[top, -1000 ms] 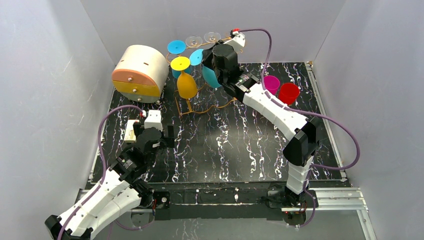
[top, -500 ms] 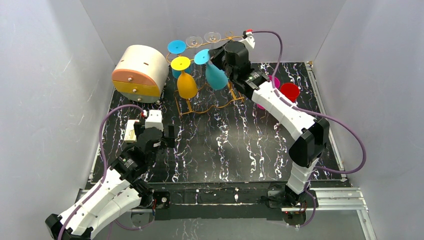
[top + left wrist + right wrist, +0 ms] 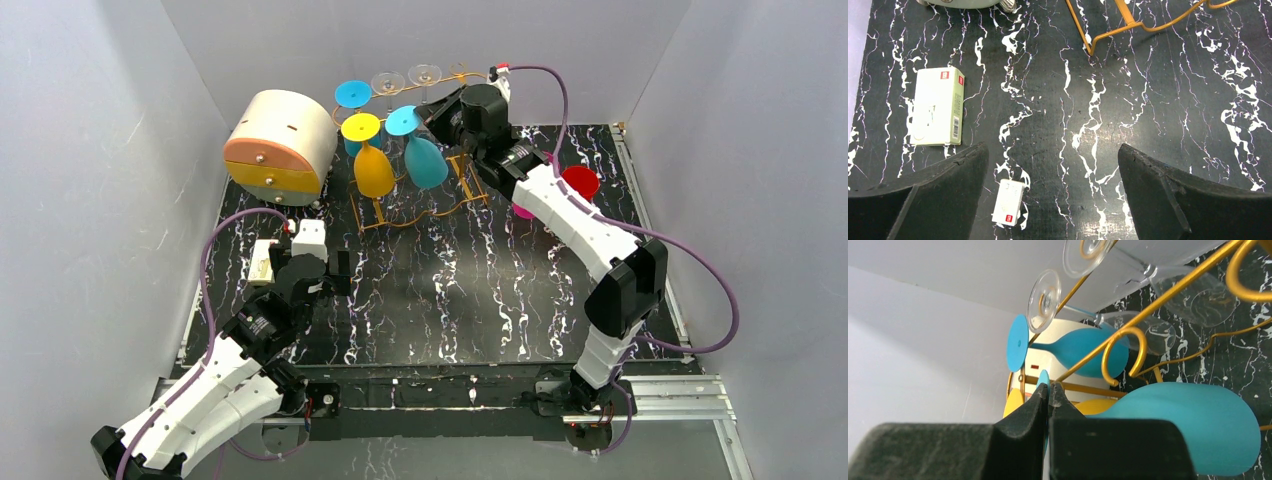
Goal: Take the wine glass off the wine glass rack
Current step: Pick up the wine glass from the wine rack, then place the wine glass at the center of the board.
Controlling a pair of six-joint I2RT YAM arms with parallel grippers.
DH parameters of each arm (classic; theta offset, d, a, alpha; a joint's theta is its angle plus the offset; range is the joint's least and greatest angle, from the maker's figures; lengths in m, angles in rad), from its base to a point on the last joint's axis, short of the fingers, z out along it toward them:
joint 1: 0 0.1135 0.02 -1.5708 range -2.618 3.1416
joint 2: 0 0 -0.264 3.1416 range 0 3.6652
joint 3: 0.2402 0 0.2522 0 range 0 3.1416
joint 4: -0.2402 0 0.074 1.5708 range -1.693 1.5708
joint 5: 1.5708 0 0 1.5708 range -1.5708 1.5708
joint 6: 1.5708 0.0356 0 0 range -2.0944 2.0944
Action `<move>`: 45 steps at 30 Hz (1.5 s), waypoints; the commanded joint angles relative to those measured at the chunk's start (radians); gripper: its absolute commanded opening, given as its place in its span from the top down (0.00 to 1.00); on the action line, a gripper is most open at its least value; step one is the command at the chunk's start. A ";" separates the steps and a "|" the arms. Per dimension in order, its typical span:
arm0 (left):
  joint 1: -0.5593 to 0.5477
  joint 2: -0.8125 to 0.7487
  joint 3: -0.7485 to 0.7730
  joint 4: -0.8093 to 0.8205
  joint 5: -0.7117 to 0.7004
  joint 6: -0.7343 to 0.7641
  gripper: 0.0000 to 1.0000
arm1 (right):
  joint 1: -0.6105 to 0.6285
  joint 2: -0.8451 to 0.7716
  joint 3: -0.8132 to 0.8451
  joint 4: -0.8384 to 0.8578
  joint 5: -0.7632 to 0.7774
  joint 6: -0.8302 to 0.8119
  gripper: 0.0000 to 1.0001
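Observation:
The golden wire wine glass rack (image 3: 425,208) stands at the back of the table. My right gripper (image 3: 432,108) is at its top right end, shut on the flat foot (image 3: 1043,378) of a teal wine glass (image 3: 426,162). That glass hangs bowl down, and its bowl (image 3: 1193,430) fills the lower right of the right wrist view, beside a scroll end of the rack (image 3: 1124,351). I cannot tell whether its stem is still between the rails. A yellow glass (image 3: 374,172), a blue one (image 3: 352,94) and two clear ones (image 3: 388,80) hang on the rack. My left gripper (image 3: 335,272) is open over bare table (image 3: 1053,160).
A round cream-and-orange drawer box (image 3: 280,145) stands left of the rack. A red cup (image 3: 580,182) and a magenta cup (image 3: 521,211), mostly behind my right arm, are at the back right. A white box (image 3: 938,112) and a small white packet (image 3: 1008,202) lie by my left gripper.
My right arm has moved right and slightly toward the front, drawing the teal glass along the rack's top. The glass now shows fully to the left of the gripper. The left arm has not moved.

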State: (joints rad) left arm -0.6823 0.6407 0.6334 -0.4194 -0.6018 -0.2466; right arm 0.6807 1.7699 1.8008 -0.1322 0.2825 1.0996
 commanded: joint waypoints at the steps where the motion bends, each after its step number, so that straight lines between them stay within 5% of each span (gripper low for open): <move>1: 0.006 -0.001 0.034 0.001 -0.009 -0.006 0.02 | -0.004 -0.075 -0.025 0.050 -0.065 -0.002 0.99; 25: 0.005 -0.026 0.049 0.006 -0.041 -0.058 0.03 | -0.005 -0.385 -0.446 0.268 -0.401 -0.224 0.99; 30: 0.005 -0.056 0.047 0.021 0.183 -0.132 0.02 | -0.005 -0.510 -0.662 0.325 -0.511 -0.309 0.99; 36: 0.004 -0.149 -0.090 0.266 0.540 -0.370 0.09 | -0.020 -0.590 -0.792 0.319 -0.688 -0.578 0.99; 45: 0.005 -0.070 -0.148 0.630 0.777 -0.551 0.17 | -0.046 -0.584 -0.827 0.422 -0.982 -0.572 0.99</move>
State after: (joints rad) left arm -0.6823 0.5251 0.5034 -0.0433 0.0093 -0.6750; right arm 0.6407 1.1942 0.9543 0.1707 -0.5362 0.5625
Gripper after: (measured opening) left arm 0.852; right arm 0.085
